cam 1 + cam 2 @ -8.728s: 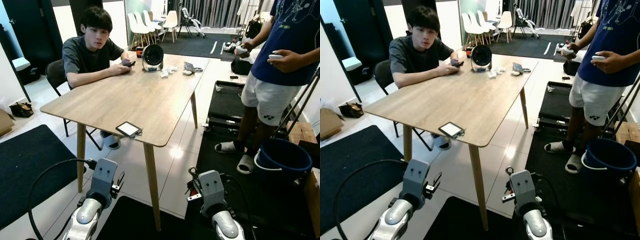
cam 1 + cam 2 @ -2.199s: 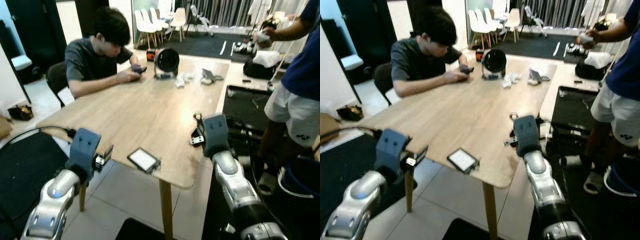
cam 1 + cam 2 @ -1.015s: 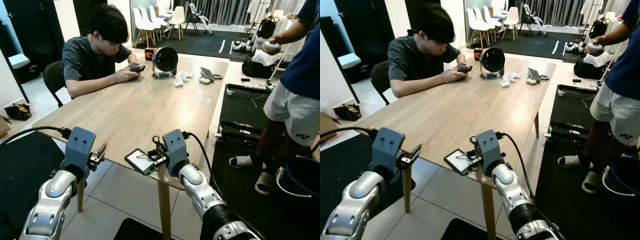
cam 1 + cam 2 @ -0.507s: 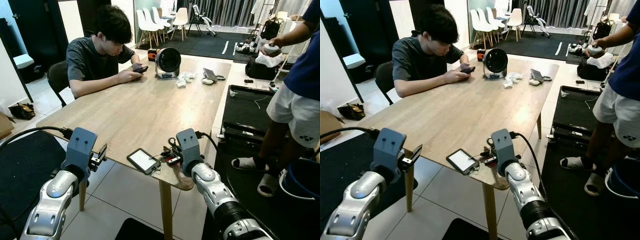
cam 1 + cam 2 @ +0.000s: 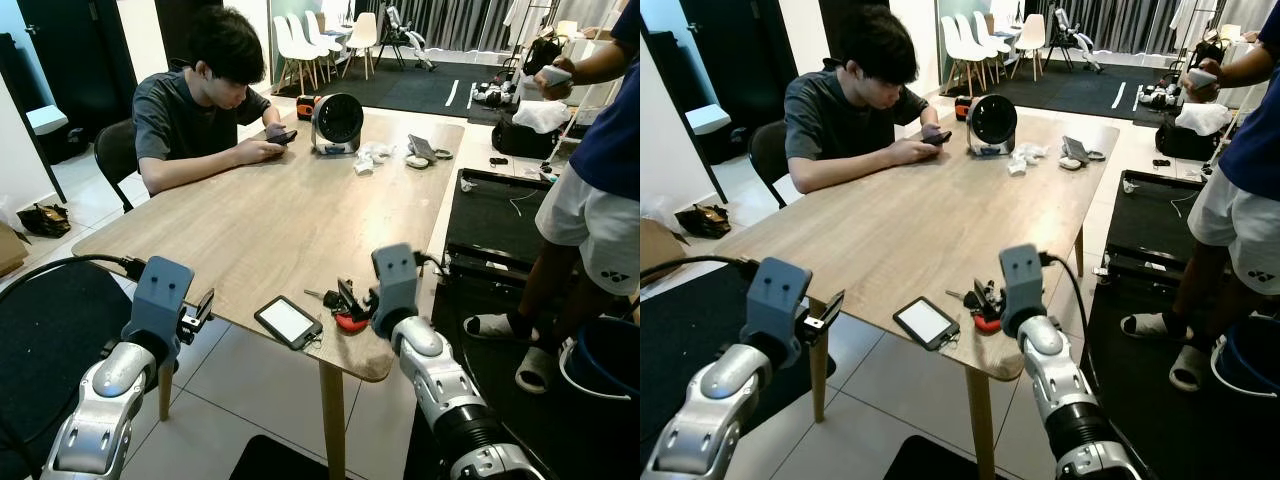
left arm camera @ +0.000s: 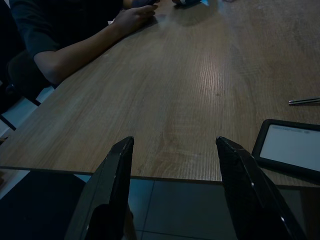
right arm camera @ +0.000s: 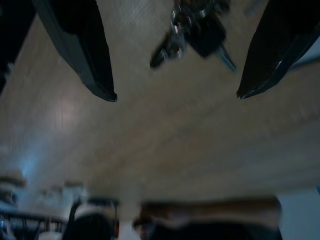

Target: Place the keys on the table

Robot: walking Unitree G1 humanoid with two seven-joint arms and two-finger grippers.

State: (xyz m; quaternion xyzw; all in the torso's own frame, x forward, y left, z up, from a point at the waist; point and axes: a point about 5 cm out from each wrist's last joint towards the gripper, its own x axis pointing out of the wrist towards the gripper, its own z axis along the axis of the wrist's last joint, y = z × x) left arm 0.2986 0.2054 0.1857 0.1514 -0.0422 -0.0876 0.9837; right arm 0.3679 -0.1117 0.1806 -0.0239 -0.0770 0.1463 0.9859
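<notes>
From the head cameras we see the keys (image 5: 338,300) lying on the wooden desk (image 5: 270,215) near its front edge, a red fob beside them, just right of a dark tablet (image 5: 287,321); our right gripper (image 5: 990,299) sits low over them; the right wrist view brings them close, the bunch (image 7: 197,27) resting free on the wood between two black fingers (image 7: 75,45) spread wide and touching nothing. Our left gripper (image 5: 204,307) hangs off the desk's near-left corner; its wrist view shows the fingers (image 6: 114,180) parted, the desk edge and the tablet's corner (image 6: 292,145) beyond. Across the desk a seated person (image 5: 195,110) looks at a phone beside a small round fan (image 5: 336,122); another person (image 5: 590,170) stands to the right on a dark mat; white chairs (image 5: 330,40) line the far room.
</notes>
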